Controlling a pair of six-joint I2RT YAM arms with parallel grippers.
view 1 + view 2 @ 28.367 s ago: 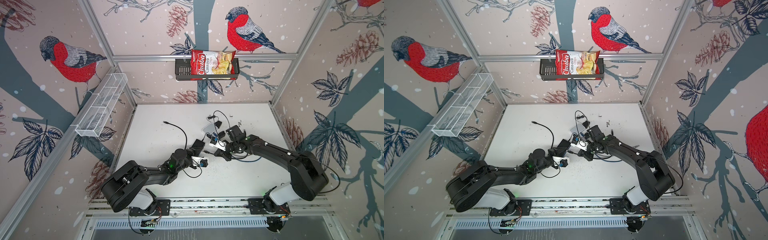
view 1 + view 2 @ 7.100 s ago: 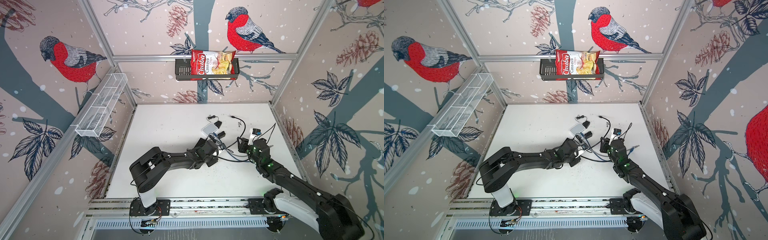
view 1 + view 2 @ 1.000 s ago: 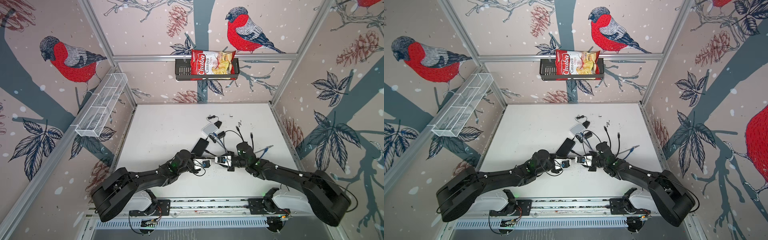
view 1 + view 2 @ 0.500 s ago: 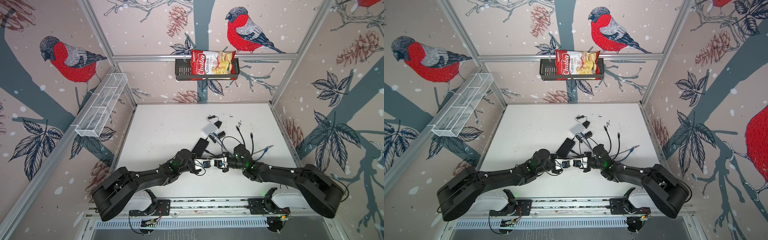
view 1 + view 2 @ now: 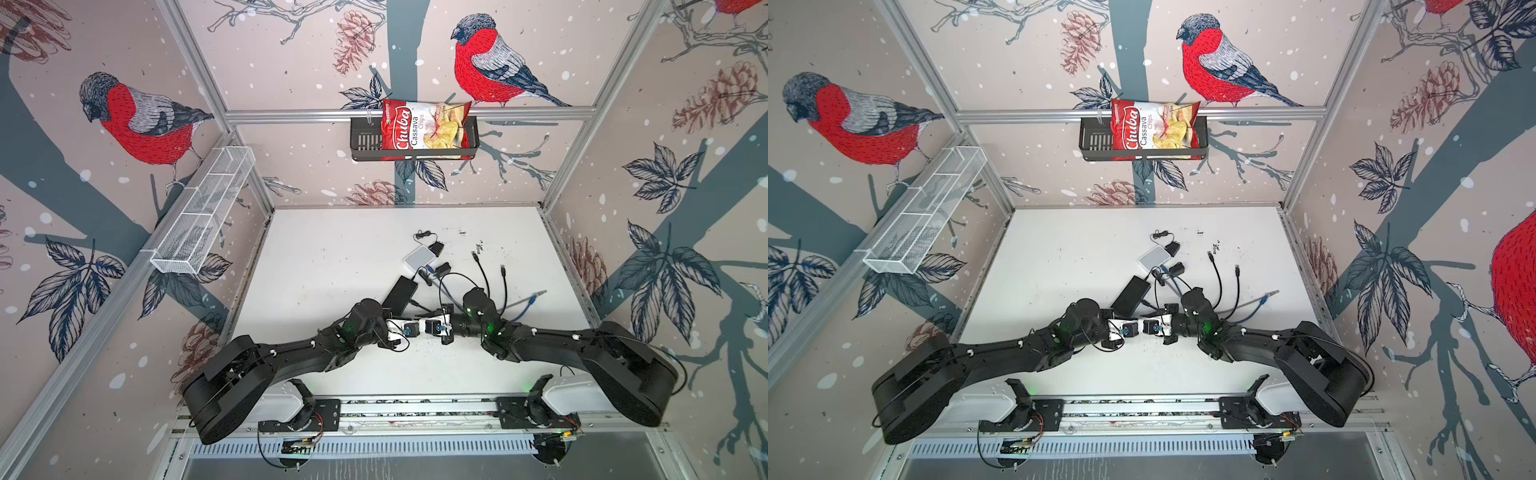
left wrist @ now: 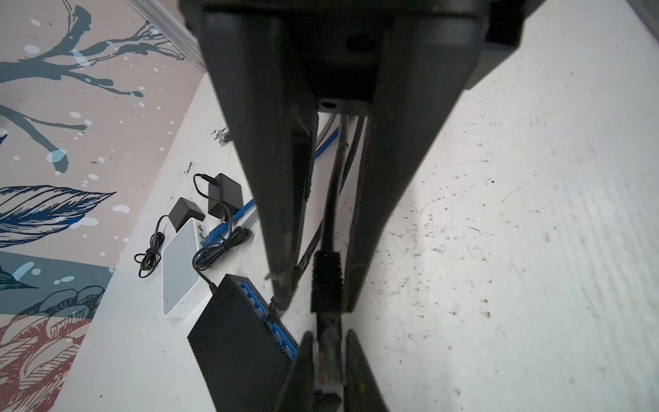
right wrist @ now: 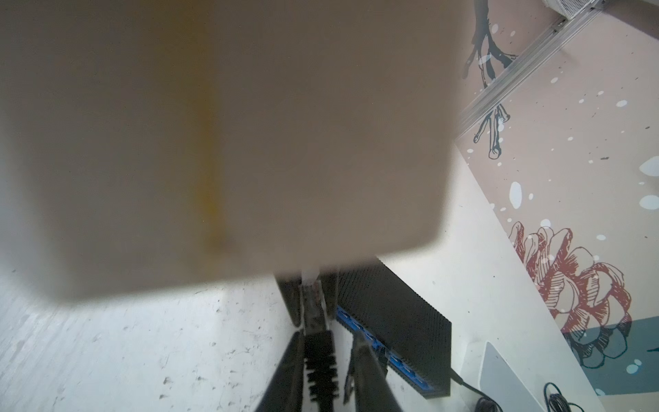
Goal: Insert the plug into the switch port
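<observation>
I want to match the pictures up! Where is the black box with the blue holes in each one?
In a top view: black box near the picture's middle, down-left of the white box.
In a top view: black box, again down-left of the white box.
Left wrist view: black box, blue holes showing, white box beside it.
Right wrist view: black box, blue holes showing, white box nearby.
Shared landmark: the white box.

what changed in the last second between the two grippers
The right gripper moved left, as the top views show it, to meet the left gripper. Its fingers now flank the black cable end of the plug that the left one holds; whether they grip it yet cannot be told. The left arm barely shifted. The black switch and white box stayed put.
</observation>
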